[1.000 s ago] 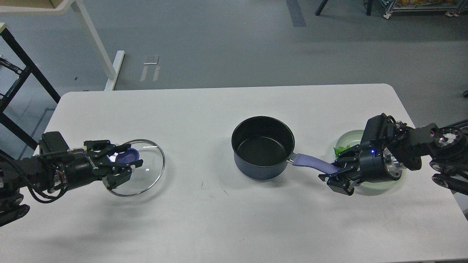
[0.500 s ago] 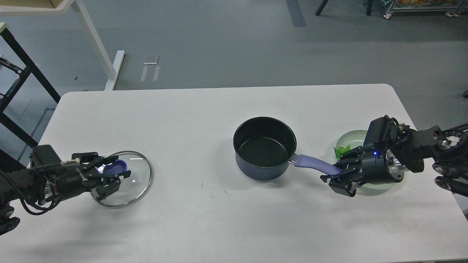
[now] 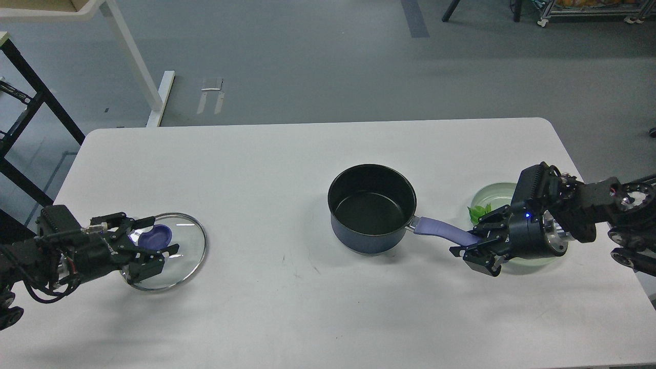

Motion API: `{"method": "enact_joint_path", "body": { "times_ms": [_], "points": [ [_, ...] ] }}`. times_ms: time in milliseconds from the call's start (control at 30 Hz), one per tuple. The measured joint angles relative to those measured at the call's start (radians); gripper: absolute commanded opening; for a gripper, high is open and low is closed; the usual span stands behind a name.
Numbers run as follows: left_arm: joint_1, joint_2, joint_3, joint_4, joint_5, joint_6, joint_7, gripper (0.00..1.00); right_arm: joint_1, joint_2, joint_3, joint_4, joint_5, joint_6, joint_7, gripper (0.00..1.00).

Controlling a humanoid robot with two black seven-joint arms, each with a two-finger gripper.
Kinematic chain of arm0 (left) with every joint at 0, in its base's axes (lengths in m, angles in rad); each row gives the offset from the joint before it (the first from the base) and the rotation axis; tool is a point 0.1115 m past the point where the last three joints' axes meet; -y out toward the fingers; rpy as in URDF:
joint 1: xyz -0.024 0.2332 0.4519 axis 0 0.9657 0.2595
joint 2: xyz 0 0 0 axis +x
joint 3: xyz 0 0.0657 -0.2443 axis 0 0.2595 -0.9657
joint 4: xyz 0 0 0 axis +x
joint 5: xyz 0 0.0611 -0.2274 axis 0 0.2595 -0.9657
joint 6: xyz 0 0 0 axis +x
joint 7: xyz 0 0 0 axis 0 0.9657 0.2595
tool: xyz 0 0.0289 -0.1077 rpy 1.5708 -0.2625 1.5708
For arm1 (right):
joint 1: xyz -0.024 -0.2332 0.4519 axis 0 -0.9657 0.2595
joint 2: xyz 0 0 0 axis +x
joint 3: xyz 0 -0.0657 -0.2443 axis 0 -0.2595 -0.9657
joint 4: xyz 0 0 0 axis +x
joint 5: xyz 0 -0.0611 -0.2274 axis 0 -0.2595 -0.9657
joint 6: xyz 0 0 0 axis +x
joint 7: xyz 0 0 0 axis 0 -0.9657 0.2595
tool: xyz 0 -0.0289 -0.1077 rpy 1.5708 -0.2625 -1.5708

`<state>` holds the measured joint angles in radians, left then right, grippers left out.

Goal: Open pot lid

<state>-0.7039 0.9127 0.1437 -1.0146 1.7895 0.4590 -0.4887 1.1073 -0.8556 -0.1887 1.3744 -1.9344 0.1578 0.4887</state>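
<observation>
The dark blue pot (image 3: pixel 371 205) stands uncovered at the table's middle, its purple handle (image 3: pixel 441 229) pointing right. The glass lid (image 3: pixel 182 253) with a purple knob (image 3: pixel 154 237) lies low at the table's left. My left gripper (image 3: pixel 164 234) has its fingers on either side of the knob and is shut on it. My right gripper (image 3: pixel 469 242) is shut on the far end of the pot handle.
A pale green glass dish (image 3: pixel 492 195) with a green leaf (image 3: pixel 476 211) sits under my right wrist, close to the table's right edge. The white table (image 3: pixel 287 164) is bare between lid and pot. A black frame (image 3: pixel 31 102) stands off the left edge.
My left gripper has carried the lid to the left and lower, toward the table's left edge. The pot and my right gripper have shifted slightly right.
</observation>
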Motion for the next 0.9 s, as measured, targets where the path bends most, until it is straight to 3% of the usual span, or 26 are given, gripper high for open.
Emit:
{"method": "enact_joint_path", "body": {
  "times_ms": [200, 467, 567, 633, 667, 700, 900],
  "points": [
    [-0.045, 0.050, -0.092, -0.104, -0.139, -0.085, 0.000, 0.99, -0.001, -0.001, 0.001, 0.000, 0.000, 0.000, 0.000, 0.32],
    [-0.173, 0.033, -0.258, -0.177, -0.890, -0.466, 0.000, 0.99, -0.001, -0.002, 0.001, 0.000, 0.000, 0.000, 0.000, 0.39],
    [-0.174, 0.006, -0.267, -0.169, -1.204, -0.532, 0.000, 0.99, -0.001, -0.002, 0.000, 0.000, 0.000, 0.000, 0.000, 0.56],
    [-0.172, -0.017, -0.270, -0.165, -1.408, -0.542, 0.000, 0.99, -0.001, -0.002, 0.000, 0.000, 0.000, 0.000, 0.000, 0.78],
    [-0.171, -0.029, -0.273, -0.161, -1.501, -0.543, 0.000, 0.99, -0.001, -0.004, 0.000, 0.002, 0.001, 0.000, 0.000, 0.94],
    [-0.170, -0.039, -0.278, -0.156, -1.543, -0.544, 0.000, 0.99, 0.001, -0.009, 0.001, 0.003, 0.004, 0.000, 0.000, 0.98],
    [-0.172, -0.108, -0.351, -0.087, -1.633, -0.568, 0.000, 0.99, 0.051, -0.067, 0.053, 0.018, 0.153, -0.001, 0.000, 0.99]
  ]
}}
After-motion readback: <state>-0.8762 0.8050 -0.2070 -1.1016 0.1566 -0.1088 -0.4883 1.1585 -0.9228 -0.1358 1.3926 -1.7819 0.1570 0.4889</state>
